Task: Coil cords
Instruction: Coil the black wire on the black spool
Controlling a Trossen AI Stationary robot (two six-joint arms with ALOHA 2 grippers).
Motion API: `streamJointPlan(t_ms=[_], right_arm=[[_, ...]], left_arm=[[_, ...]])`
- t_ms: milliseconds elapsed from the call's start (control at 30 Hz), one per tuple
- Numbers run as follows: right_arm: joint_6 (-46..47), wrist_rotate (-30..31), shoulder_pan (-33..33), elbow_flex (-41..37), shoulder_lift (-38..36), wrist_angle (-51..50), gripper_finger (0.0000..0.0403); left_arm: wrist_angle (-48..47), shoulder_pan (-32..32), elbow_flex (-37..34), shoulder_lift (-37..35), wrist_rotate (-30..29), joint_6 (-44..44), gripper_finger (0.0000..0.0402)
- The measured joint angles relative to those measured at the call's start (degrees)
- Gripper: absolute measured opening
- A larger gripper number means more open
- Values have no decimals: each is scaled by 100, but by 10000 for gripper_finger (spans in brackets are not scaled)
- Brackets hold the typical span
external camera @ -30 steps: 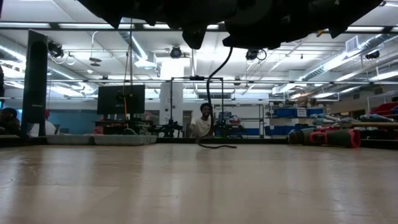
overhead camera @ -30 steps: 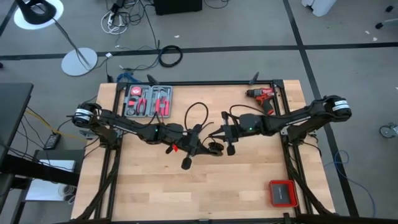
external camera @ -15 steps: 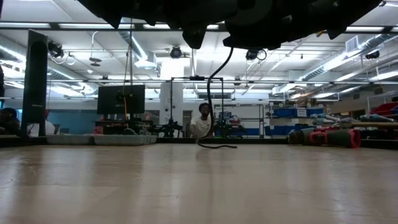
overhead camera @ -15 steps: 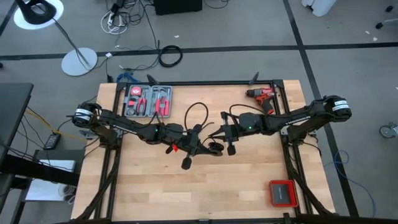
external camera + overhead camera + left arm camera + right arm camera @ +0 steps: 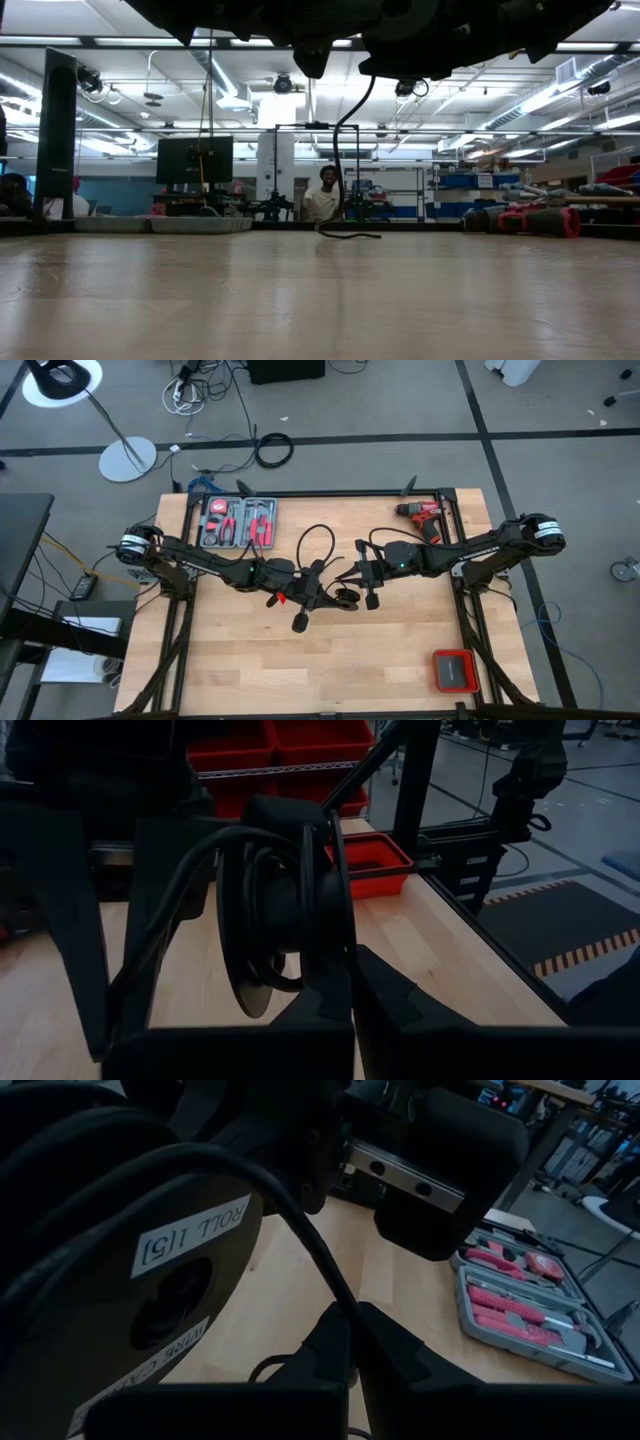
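Observation:
A thin black cord [image 5: 315, 540] loops over the middle of the table toward its far side. In the low view it hangs down [image 5: 338, 160] and its end lies on the wood [image 5: 350, 235]. Part of it is wound on a black spool [image 5: 275, 910] labelled "ROLL [5]" [image 5: 190, 1230]. Both arms meet at the table's middle. My left gripper [image 5: 328, 594] is shut on the spool, and my right gripper [image 5: 350, 582] is shut on the cord right beside it. My left gripper pinches the rim of the spool's flange [image 5: 325, 985] between its two fingers, coming nearly level from the table's left. The spool stands on edge, lifted clear of the table, with cord turns around its core. My right gripper pinches the cord [image 5: 335, 1295] between its two fingers just where it leaves the spool, coming nearly level from the table's right. The fingers lie across the cord, which curves over the spool's labelled face and runs down between them.
A grey case of red tools [image 5: 238, 522] lies at the far left and a red drill [image 5: 425, 515] at the far right. A red and black box [image 5: 453, 670] sits near the front right corner. A person [image 5: 322, 195] stands in the room beyond the table.

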Motion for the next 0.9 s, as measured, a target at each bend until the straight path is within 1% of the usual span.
streamJointPlan(t_ms=[300,567,800,900], right_arm=[[78,-2,-43,-2,0,-15,9],[72,-204,-164,-2,0,-15,9],[-19,-203,-175,-2,0,39,9],[-80,-205,-175,-4,-10,53,9]], left_arm=[[-4,-2,0,-2,-143,0,0],[-4,-2,0,-7,-240,17,0],[-2,31,2,-7,-166,26,0],[-60,31,4,-7,-42,44,0]])
